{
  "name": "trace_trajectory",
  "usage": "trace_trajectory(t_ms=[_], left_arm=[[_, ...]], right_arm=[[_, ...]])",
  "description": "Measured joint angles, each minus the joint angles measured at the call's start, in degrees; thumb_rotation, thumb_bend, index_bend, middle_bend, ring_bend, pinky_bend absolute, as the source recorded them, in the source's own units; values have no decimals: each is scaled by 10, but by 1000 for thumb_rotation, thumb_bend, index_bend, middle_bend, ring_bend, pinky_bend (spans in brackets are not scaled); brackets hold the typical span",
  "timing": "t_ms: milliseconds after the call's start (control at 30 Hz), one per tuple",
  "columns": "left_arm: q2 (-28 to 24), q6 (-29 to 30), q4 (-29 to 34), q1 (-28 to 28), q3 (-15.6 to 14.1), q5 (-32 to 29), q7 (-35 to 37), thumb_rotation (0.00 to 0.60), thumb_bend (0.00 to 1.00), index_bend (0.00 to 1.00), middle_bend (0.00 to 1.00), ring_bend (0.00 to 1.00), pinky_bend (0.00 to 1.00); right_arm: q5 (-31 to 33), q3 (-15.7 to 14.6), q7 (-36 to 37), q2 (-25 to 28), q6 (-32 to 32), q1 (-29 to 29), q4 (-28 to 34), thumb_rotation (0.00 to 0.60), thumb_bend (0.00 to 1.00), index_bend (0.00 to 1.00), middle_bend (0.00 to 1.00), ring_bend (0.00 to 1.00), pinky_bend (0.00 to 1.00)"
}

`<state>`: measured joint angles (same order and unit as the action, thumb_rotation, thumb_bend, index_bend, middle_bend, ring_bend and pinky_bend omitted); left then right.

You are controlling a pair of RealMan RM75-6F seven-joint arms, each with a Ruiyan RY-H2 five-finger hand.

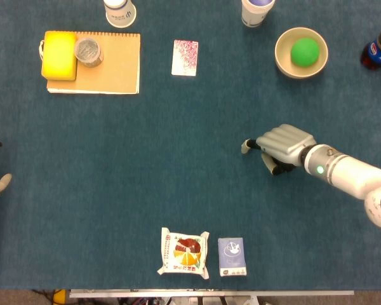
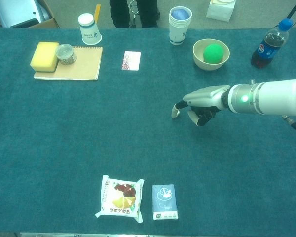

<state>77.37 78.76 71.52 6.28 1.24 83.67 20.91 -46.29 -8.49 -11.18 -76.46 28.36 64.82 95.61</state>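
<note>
My right hand (image 1: pixel 282 145) (image 2: pixel 203 101) hovers palm down over the blue cloth at mid right, fingers stretched toward the left, thumb below, holding nothing. Nearest to it, further back, is a beige bowl (image 1: pixel 283 60) (image 2: pixel 198 58) with a green ball (image 1: pixel 304 51) (image 2: pixel 213 52) in it. Of my left hand (image 1: pixel 0 184) only two separated fingertips show at the left edge of the head view, with nothing between them. A snack packet (image 1: pixel 185 253) (image 2: pixel 120 198) and a blue tissue pack (image 1: pixel 232 257) (image 2: pixel 165 202) lie side by side near the front edge.
At the back left a brown notebook (image 1: pixel 111 70) (image 2: pixel 81 69) carries a yellow sponge (image 1: pixel 59 56) and a small tin (image 1: pixel 89 51). A pink card (image 1: pixel 185 58) lies mid back. An upturned paper cup (image 2: pixel 90 29), stacked cups (image 2: pixel 179 24) and a cola bottle (image 2: pixel 269 44) stand along the far edge.
</note>
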Motion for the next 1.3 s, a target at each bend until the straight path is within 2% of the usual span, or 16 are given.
trace_trajectory(t_ms=[667, 933, 1300], left_arm=[[0, -2, 1, 0, -1, 2, -1, 600, 180, 359, 344, 348, 609], [1, -5, 0, 0, -1, 2, 0, 600, 180, 359, 345, 348, 609], [2, -6, -1, 0, -2, 1, -1, 600, 180, 359, 345, 348, 609]], right_arm=[[25, -14, -32, 2, 49, -5, 2, 600, 1000, 213, 1000, 1000, 1000], [23, -7, -31, 15, 62, -14, 16, 600, 1000, 213, 1000, 1000, 1000], [37, -4, -37, 7, 76, -27, -9, 600, 1000, 213, 1000, 1000, 1000]])
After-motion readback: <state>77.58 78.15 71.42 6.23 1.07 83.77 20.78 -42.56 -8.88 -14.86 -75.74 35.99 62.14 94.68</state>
